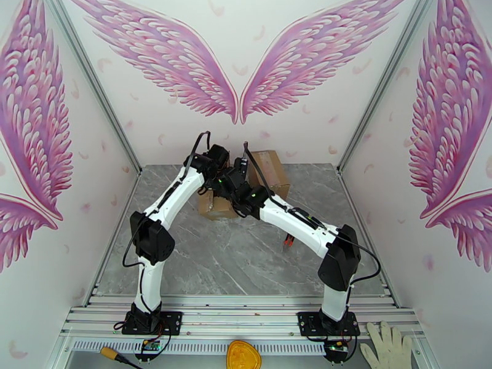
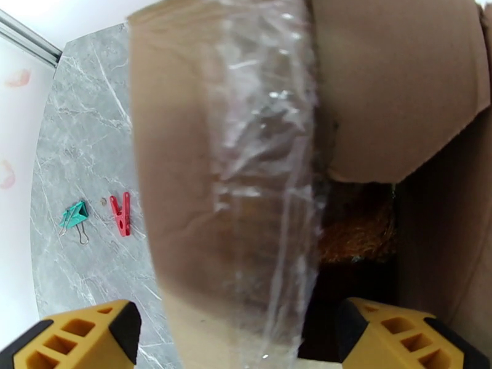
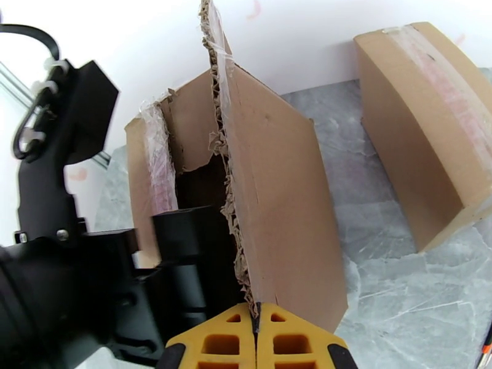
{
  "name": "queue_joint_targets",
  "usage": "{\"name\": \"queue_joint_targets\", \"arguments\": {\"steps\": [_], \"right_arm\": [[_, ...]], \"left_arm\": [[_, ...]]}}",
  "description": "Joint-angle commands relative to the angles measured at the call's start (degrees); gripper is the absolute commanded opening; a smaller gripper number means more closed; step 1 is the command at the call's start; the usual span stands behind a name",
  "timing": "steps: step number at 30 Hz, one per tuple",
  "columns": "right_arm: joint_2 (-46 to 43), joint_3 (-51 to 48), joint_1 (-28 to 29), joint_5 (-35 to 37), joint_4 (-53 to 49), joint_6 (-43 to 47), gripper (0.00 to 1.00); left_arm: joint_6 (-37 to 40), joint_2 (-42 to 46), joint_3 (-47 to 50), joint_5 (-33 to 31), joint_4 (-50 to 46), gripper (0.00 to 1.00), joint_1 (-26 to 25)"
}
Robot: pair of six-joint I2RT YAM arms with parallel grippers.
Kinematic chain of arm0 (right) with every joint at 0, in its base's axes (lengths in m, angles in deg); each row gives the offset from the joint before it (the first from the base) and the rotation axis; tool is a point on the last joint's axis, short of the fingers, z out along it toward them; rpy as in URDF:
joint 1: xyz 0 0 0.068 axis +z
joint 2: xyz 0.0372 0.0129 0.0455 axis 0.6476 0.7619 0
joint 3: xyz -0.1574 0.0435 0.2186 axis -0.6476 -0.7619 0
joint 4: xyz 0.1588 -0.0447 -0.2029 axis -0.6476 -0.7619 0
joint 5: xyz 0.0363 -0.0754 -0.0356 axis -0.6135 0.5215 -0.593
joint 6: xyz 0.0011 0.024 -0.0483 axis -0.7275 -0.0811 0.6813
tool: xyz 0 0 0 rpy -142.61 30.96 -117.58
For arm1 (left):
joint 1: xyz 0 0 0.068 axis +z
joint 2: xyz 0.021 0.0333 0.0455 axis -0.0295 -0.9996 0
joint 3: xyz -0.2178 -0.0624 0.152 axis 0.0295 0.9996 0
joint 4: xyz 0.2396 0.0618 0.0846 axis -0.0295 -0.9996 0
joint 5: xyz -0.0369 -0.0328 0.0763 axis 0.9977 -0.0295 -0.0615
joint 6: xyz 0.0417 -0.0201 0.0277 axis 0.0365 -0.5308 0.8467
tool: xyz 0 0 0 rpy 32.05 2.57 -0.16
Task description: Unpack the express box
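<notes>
Yellow fingertips (image 2: 74,339) of the left gripper (image 2: 237,324) frame the bottom of the left wrist view. They stand wide apart and clamp nothing, one on either side of the taped flap (image 2: 178,155) of the express box (image 2: 443,198). Clear tape (image 2: 264,149) runs down this flap's inner edge. Beyond it the box mouth is dark and holds a brownish-orange mass (image 2: 360,232) that cannot be identified. On the grey marble table (image 2: 86,136), left of the box, lie a green binder clip (image 2: 75,215) and a red clothespin (image 2: 122,213), just beside each other and apart from the box.

Right wrist view: the right gripper (image 3: 255,321) has its jaws pressed together. The torn, corrugated edge of the raised flap (image 3: 283,198) runs down to the seam between the tips; whether cardboard is caught there cannot be told. This flap stands nearly upright. The black wrist of the left arm (image 3: 67,253) sits at the box's open mouth. A second box (image 3: 424,130), taped along its top, rests on the table to the right, apart from the first.

Top external view: the express box sits mid-table toward the back wall, with the second box behind it and to the right. The left arm and the right arm (image 1: 295,222) bend inward and meet over the express box. A white glove (image 1: 387,347) and a yellow object (image 1: 243,355) lie at the near edge, in front of the arm bases.
</notes>
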Motion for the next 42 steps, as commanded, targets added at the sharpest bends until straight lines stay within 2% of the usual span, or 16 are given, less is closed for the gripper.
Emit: {"name": "queue_joint_targets", "arguments": {"steps": [1,5,11,20,23,27,29,34,38,42], "right_arm": [[-1.0,-0.2,0.3,2.3,3.4,-1.6,0.00],[-2.1,-2.1,0.2,3.3,4.2,-2.8,0.00],[-2.5,-3.6,-0.6,4.4,3.2,-4.3,0.00],[-3.4,-7.3,-2.9,4.9,2.0,-6.5,0.00],[-3.9,-8.9,-3.6,4.7,2.1,-6.5,0.00],[-5.0,-11.3,-4.5,4.4,2.9,-5.1,0.00],[-5.5,-12.5,-5.4,3.6,3.1,-4.8,0.00],[-5.6,-13.8,-8.1,0.2,3.3,-3.9,0.00],[-5.4,-13.0,-9.7,-1.9,3.6,-1.8,0.00],[-3.9,-8.4,-10.8,-2.5,0.7,4.0,0.00]], "left_arm": [[-0.2,-1.9,0.4,-2.4,0.0,0.88,-0.3],[0.5,-3.8,0.9,-5.1,-1.8,0.81,0.3],[2.8,-3.3,0.5,-5.3,-1.7,0.60,0.4],[7.1,-1.3,0.2,-7.6,-1.7,0.21,0.9],[8.5,0.3,1.4,-7.1,-0.7,0.11,1.7],[10.1,3.0,3.4,-2.2,1.5,0.00,3.9],[11.2,5.3,5.9,1.9,4.5,0.00,4.8],[11.6,11.3,15.0,16.7,14.1,0.00,8.3],[11.7,14.0,18.9,23.5,17.9,0.00,10.0],[11.9,15.5,20.3,28.3,19.2,0.00,11.0]]}}
